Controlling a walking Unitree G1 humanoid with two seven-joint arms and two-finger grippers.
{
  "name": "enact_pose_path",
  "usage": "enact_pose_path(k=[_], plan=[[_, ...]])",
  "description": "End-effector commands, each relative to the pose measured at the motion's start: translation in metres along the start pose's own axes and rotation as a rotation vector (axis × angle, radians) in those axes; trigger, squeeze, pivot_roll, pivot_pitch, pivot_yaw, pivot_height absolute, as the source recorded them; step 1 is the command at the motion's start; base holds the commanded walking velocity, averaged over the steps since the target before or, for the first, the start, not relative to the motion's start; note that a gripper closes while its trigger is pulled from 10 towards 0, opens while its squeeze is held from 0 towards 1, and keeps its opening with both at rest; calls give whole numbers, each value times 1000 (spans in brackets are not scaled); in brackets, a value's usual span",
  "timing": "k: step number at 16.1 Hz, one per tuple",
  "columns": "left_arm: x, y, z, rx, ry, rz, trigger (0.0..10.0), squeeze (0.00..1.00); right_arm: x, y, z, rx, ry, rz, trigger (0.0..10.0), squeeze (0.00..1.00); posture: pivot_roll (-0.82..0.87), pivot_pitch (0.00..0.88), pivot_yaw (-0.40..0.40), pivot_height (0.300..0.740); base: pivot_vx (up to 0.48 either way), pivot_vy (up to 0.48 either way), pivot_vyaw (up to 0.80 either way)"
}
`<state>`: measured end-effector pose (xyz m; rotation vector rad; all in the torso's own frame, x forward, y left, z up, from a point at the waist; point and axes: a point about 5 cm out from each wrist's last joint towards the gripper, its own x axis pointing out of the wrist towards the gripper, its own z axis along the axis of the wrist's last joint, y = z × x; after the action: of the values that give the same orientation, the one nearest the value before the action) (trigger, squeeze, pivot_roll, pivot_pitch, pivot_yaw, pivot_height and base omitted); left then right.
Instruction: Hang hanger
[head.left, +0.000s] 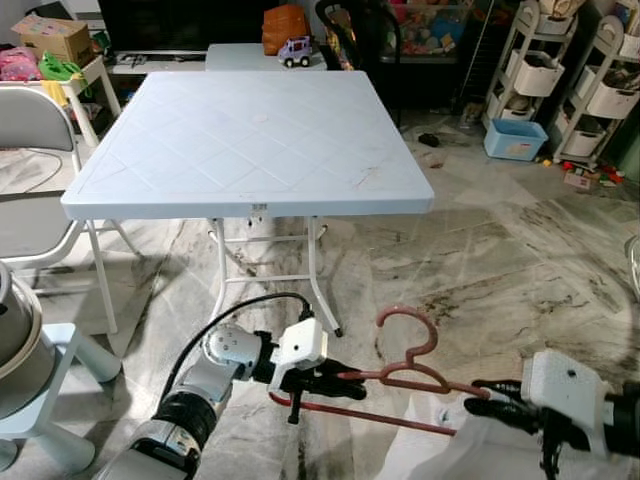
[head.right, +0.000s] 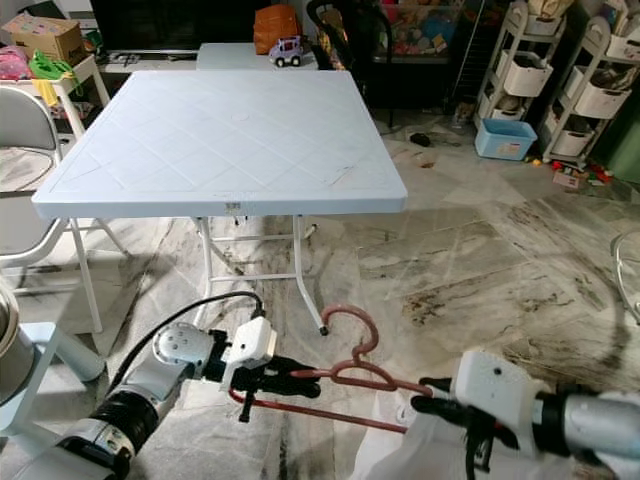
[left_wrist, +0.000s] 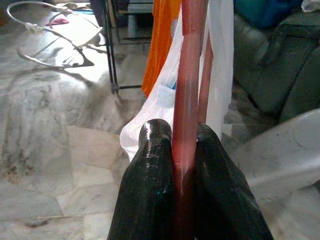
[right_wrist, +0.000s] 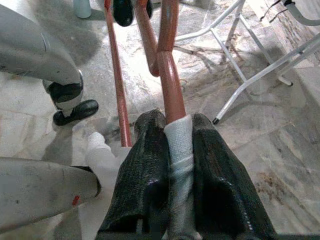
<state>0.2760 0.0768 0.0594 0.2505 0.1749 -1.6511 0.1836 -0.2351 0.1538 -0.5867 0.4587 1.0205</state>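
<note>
I see both arms reaching inward, low over the floor (head.left: 480, 260). Left hand (head.left: 335, 378) clamped on one end of the red hanger (head.left: 410, 372); right hand (head.left: 492, 398) clamped on the garment-wrapped opposite end.

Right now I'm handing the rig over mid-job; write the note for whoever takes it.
Left tool: shut on the red hanger, gripping its left shoulder bar.
Right tool: shut on the hanger's right end, pinching the white garment draped there against the bar.
Hanger: held low between both arms above the marble floor, hook pointing up, in front of the white folding table.
Done: hanger picked up with the garment on it.
Left: hanging it. I cannot make out a rail or rack here, so find one first; free one tool before hooking on.
</note>
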Motion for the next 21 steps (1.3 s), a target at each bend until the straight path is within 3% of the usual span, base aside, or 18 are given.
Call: enact_pose_path(k=[1,8,11,14,15,17,19,20,21], plan=[[7,-1,0,8,2,-2,0,0,-2,-6,11,-55,-45,18,10000,1000,47,0,-67,740,0,0,0],[8,0,-1,31,3,39,0,0,-6,-33,13,-115,-51,-56,10000,1000,50,0,-64,740,0,0,0],[8,4,0,49,-12,124,0,0,-14,-45,19,-134,-77,-143,10000,1000,48,0,-64,740,0,0,0],[8,9,1,63,-33,251,0,0,-24,-62,22,-140,-113,-337,10000,1000,47,0,-71,740,0,0,0],[7,13,1,42,-36,302,0,0,-27,-69,22,-124,-155,-503,10000,1000,51,0,-72,740,0,0,0],[5,18,3,20,-54,356,0,0,-27,-73,15,-86,-169,-649,10000,1000,52,0,-70,740,0,0,0],[6,26,13,8,-100,414,0,0,-19,-73,-2,25,-172,-903,10000,1000,55,0,-72,740,0,0,0],[7,28,15,14,-112,426,0,0,-18,-73,-3,59,-184,-951,10000,1000,55,0,-72,740,0,0,0],[9,32,23,17,-148,454,0,0,-15,-71,-11,160,-206,-1090,10000,1000,56,0,-75,740,0,0,0]])
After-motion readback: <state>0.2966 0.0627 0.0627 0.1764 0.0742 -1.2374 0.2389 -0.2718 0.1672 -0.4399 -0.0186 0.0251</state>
